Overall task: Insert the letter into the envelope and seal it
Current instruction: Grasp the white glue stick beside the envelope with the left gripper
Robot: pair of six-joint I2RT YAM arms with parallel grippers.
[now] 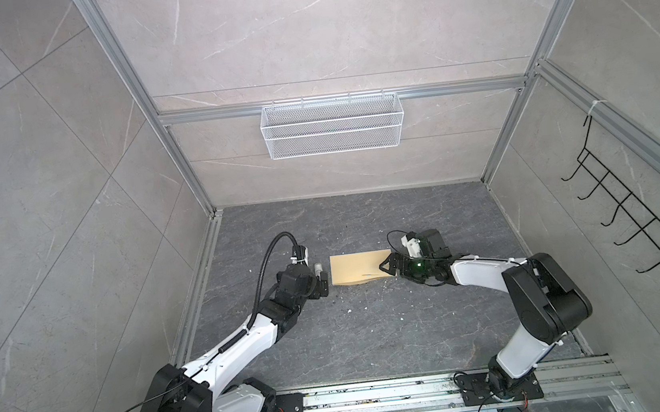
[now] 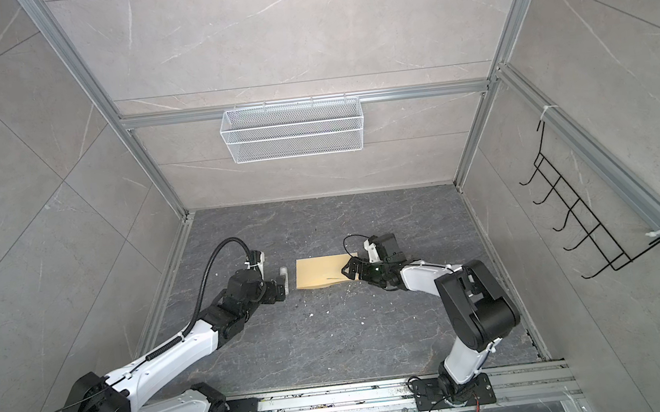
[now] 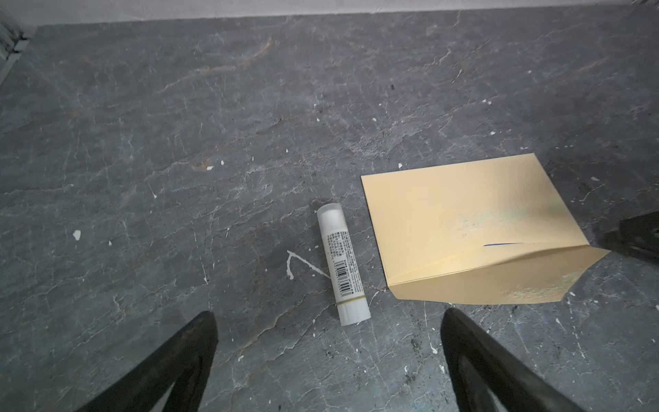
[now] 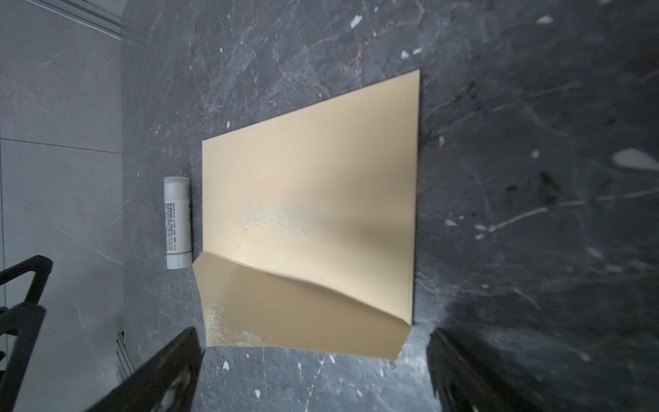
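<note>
Left pincer (image 3: 328,312): jaws wide, empty. Glue stick (image 3: 343,264) lies just ahead of it, untouched.
Right pincer (image 4: 313,331): jaws wide, empty, low over flap (image 4: 303,314); contact unclear.
Envelope (image 4: 310,199) flat ahead of right pincer, flap unfolded toward it, glue smear (image 4: 274,217) on body.
Letter (image 3: 502,245): only blue sliver shows at mouth, so judged inside.
Step in hand, judged: sealing. Fold flap along crease onto smear and press along whole edge. Left pincer should pin envelope end nearest it against sliding.

Your left arm (image 1: 246,341) and right arm (image 1: 482,274) both reach forward and inward toward each other, wrists low, left gripper (image 1: 323,285) and right gripper (image 1: 387,266) facing across the middle, jaws spread wide, holding nothing.
</note>
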